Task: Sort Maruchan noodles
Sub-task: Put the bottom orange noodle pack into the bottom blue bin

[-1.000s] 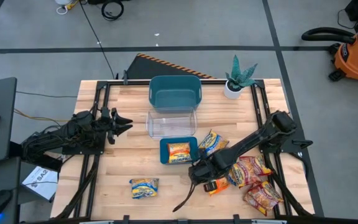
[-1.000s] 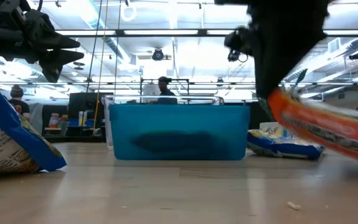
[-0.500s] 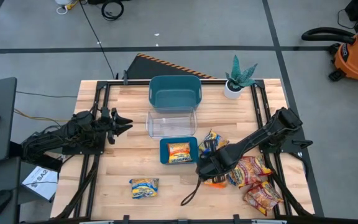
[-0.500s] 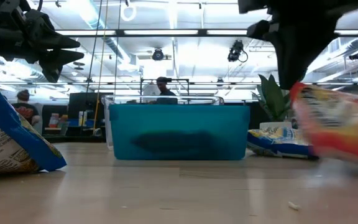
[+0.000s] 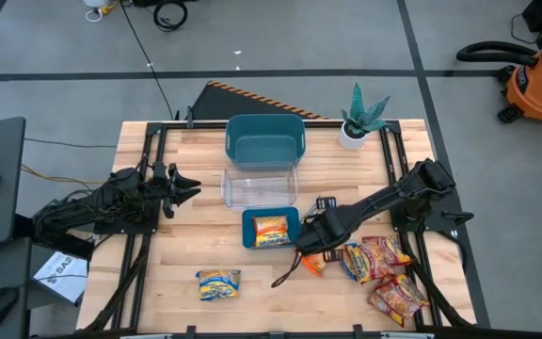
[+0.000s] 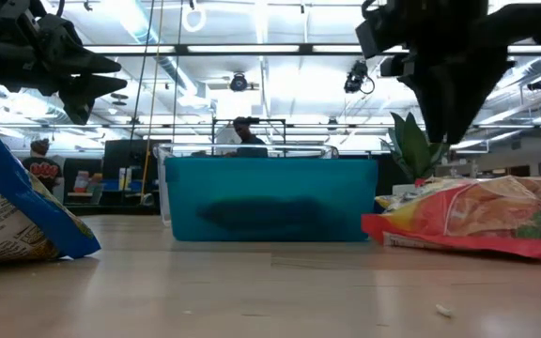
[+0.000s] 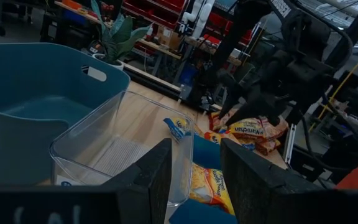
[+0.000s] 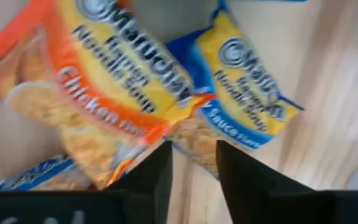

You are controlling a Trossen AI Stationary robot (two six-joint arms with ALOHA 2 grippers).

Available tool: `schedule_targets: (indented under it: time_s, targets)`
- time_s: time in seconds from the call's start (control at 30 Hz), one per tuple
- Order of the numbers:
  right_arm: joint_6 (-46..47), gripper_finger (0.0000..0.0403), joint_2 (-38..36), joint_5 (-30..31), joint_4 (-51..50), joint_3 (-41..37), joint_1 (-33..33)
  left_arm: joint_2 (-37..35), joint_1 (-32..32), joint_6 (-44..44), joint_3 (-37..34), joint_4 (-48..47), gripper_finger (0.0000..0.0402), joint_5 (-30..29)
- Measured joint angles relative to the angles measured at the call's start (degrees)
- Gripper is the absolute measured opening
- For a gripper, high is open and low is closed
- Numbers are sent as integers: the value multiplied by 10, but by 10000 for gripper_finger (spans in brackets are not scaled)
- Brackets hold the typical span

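An orange Maruchan packet (image 6: 468, 218) lies flat on the table, just right of the small teal bin (image 5: 249, 229), which holds another orange packet (image 5: 271, 230). My right gripper (image 5: 303, 243) hangs open above the lying packet (image 8: 104, 93) and clear of it, beside a yellow-and-blue packet (image 8: 247, 112). Another yellow-and-blue packet (image 5: 218, 282) lies near the front edge. Red packets (image 5: 384, 252) lie at the front right. My left gripper (image 5: 194, 188) waits open at the table's left, above the wood.
A clear bin (image 5: 259, 186) and a large teal bin (image 5: 265, 141) stand in a row behind the small one. A potted plant (image 5: 360, 118) stands at the far right. Bare wood lies at the front between the packets. People show in the room beyond.
My right gripper has carried the orange packet a little toward the small teal bin and the far edge, then let go of it. The packet hung tilted below the fingers before; now it lies flat on the table. The gripper stands higher above it.
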Motion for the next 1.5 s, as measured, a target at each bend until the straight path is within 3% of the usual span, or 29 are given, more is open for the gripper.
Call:
schedule_targets:
  time_s: [0.27,0.4,0.7,0.93,1.1,1.37,1.5]
  targets:
    - [0,183,-1,-46,34,-18,31,0,0,0,0,0,142,0]
    - [13,182,-1,-21,54,-37,62,0,0,0,0,0,142,0]
    - [71,181,-16,-78,36,-94,66,0,0,0,0,0,142,0]
    - [52,178,-16,-91,61,-127,66,0,0,0,0,0,142,0]
    - [31,138,-16,-84,82,-140,66,0,0,0,0,0,142,0]
    - [23,13,-16,-88,84,-141,66,0,0,0,0,0,142,0]
    - [24,17,-16,-90,58,-125,66,0,0,0,0,0,142,0]
